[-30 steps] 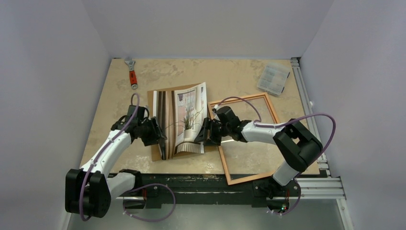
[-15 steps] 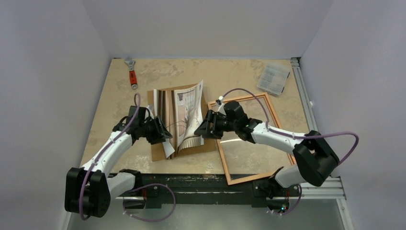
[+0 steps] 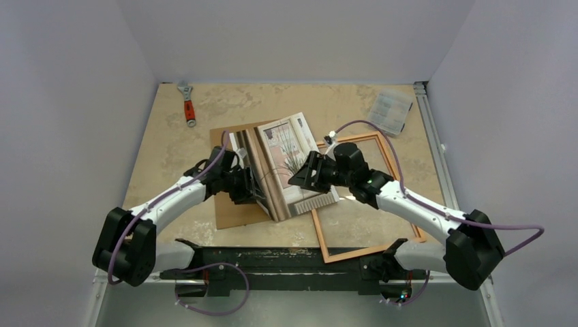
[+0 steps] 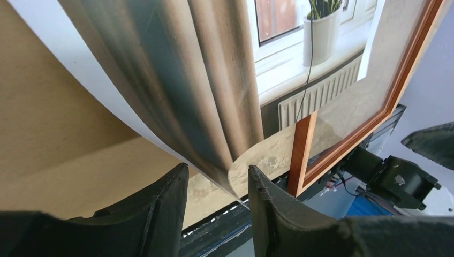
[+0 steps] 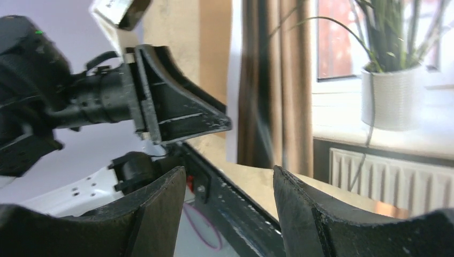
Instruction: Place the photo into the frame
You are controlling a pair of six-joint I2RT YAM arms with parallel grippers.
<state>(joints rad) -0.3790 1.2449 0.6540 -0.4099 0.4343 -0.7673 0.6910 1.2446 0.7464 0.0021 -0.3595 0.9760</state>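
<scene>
far left, at the back of the table (image 3: 170, 136): a wrench (image 3: 187, 105) with an orange handle, lying flat and well apart from everything else.

left gripper (image 3: 257, 193): reaches in from the left over a brown board (image 3: 235, 211) that lies flat on the table. jaws part shut. the curled lower edge of the photo (image 3: 286, 160) lies between the fingers and appears to be held.

the photo: picture side up, raised off the board, bowed and tilted, between the two grippers. its right part hangs over the left side of the frame (image 3: 354, 256). it is not seated in the frame.

right gripper (image 3: 296, 180): fingertips above the middle of the photo, over the plant pot. jaws released and set wide, nothing between them; the print stands just ahead of the tips.

the frame: flat on the table, right of centre.

far right, at the back: a small clear plastic box (image 3: 390, 110).
</scene>
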